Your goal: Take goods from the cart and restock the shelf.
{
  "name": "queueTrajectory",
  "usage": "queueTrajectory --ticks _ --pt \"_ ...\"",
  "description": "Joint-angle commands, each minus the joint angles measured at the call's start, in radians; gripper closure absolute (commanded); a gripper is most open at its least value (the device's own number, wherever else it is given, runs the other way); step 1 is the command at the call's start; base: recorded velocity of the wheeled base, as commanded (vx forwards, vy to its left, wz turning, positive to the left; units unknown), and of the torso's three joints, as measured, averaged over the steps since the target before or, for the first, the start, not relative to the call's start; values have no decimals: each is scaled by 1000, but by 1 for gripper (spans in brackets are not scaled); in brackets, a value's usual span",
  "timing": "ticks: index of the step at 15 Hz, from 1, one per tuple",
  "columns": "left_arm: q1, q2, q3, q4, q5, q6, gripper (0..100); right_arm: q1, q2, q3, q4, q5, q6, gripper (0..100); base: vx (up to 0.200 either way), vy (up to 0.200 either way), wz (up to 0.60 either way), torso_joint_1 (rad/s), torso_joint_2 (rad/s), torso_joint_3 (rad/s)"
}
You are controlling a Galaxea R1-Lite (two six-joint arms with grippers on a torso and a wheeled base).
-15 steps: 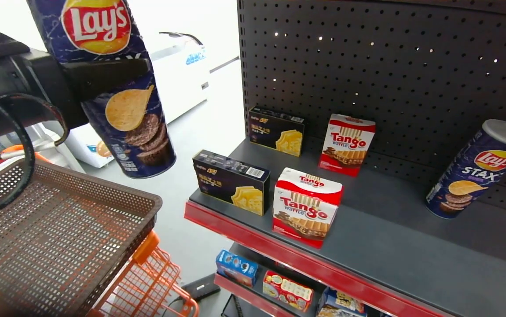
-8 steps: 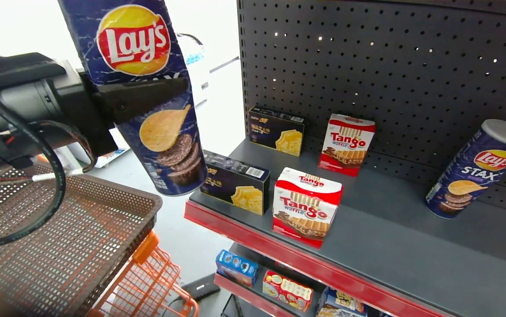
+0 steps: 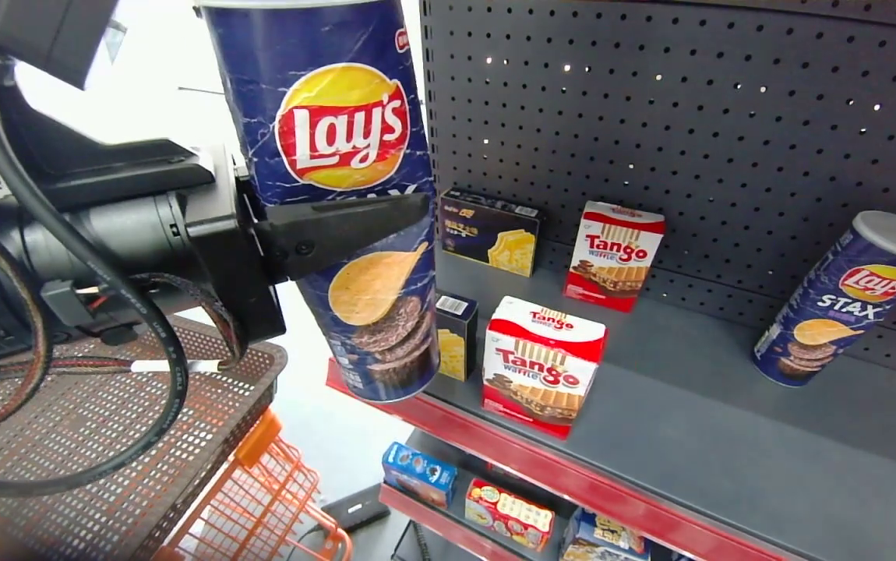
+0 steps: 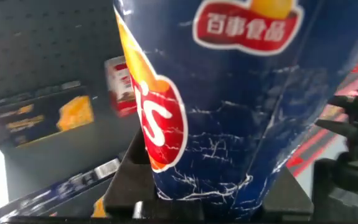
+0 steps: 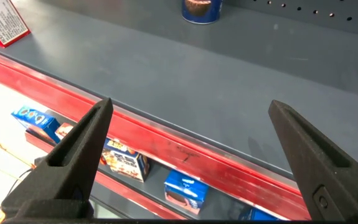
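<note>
The can (image 3: 347, 195) hung nearly upright in the air, pinched about its middle by the left gripper (image 3: 405, 214). One dark finger (image 3: 339, 234) lay across its front just under the logo; the other was hidden behind it. In the left wrist view the can (image 4: 241, 99) rose straight up out of the gripper. Its bottom sat over the red front edge at the left corner of the shelf (image 3: 689, 421), just past the rim of the cart's brown basket (image 3: 105, 436). It covered most of the nearer black box (image 3: 456, 335). There were two cans in all: the held one and a second can (image 3: 845, 300) at the right of the shelf, standing upright in front of the pegboard (image 3: 650, 117). Two black boxes were there too, the farther one (image 3: 488, 231) at the back left. Two red-and-white wafer boxes also stood there, one near the front (image 3: 541, 366) and one behind it (image 3: 612, 255). The right gripper (image 5: 194, 165) was spread wide with nothing in it, over the shelf's bare front edge. A few small packs (image 3: 421, 471) lay on the lower shelf.
</note>
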Motion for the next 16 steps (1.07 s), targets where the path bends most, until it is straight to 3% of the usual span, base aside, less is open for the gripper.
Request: queueTrajectory --ticks 1,4,14,16 --pt "-16 6 -12 -6 -33 0 100 1 1 0 0 1 0 0 0 0 0 0 0 0" --pt "-26 9 -17 -14 -52 -1 100 1 1 0 0 1 0 0 0 0 0 0 0 0" --pt "-34 20 -35 -20 -75 0 100 1 1 0 0 1 1 0 0 0 -600 3 0 2" --pt "-34 18 -35 -20 -73 0 100 1 1 0 -2 -1 3 0 0 0 0 0 0 0"
